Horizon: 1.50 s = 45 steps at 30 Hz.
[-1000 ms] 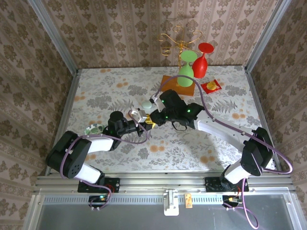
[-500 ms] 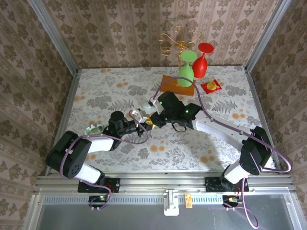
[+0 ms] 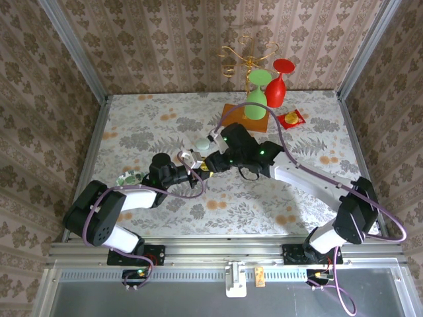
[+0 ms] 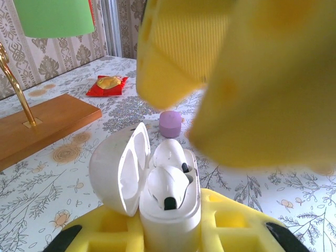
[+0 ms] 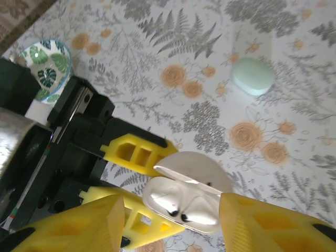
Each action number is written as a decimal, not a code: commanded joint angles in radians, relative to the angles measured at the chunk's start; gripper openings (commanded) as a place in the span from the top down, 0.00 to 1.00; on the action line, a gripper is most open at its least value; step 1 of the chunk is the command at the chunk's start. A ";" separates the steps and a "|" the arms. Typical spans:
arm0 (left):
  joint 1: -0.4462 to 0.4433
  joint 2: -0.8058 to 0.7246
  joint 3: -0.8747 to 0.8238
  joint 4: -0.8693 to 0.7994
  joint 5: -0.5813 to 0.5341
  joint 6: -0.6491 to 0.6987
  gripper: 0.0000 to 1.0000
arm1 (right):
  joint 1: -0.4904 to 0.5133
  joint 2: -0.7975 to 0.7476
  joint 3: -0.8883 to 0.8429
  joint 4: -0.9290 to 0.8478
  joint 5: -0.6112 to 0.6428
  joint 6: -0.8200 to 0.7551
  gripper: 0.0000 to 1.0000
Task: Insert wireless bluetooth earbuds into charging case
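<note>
Seemingly near done: both earbuds (image 4: 167, 185) seated in open white case (image 4: 113, 168), lower centre of left wrist view. The left pincer (image 4: 170, 231) clamps that case; right pincer (image 5: 170, 226) apart, empty. Lid unclosed.

White charging case (image 4: 170, 223) stands open, lid hinged aside, two white earbuds (image 4: 167, 185) seated inside

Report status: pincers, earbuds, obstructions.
Left pincer shut on white case. Right pincer open, over it. Two earbuds in case, lid up. Nothing blocking.
</note>
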 commanded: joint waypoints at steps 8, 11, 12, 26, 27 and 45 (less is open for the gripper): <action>-0.002 -0.029 0.005 0.030 0.084 0.085 0.97 | -0.118 0.012 0.074 -0.075 0.004 0.183 0.42; -0.003 -0.040 0.006 0.023 0.095 0.093 0.97 | -0.123 0.079 0.140 -0.155 -0.015 0.175 0.42; -0.003 -0.043 0.008 0.023 0.093 0.091 0.97 | -0.124 0.095 0.148 -0.162 -0.017 0.174 0.42; -0.002 -0.061 0.000 0.000 0.024 0.093 0.97 | -0.129 0.191 0.197 -0.302 -0.175 0.111 0.39; -0.001 -0.061 0.000 0.000 0.014 0.091 0.97 | -0.129 0.190 0.196 -0.318 -0.188 0.102 0.39; 0.028 -0.070 0.016 -0.028 0.021 -0.030 0.96 | -0.130 -0.046 -0.025 -0.027 -0.219 0.068 0.38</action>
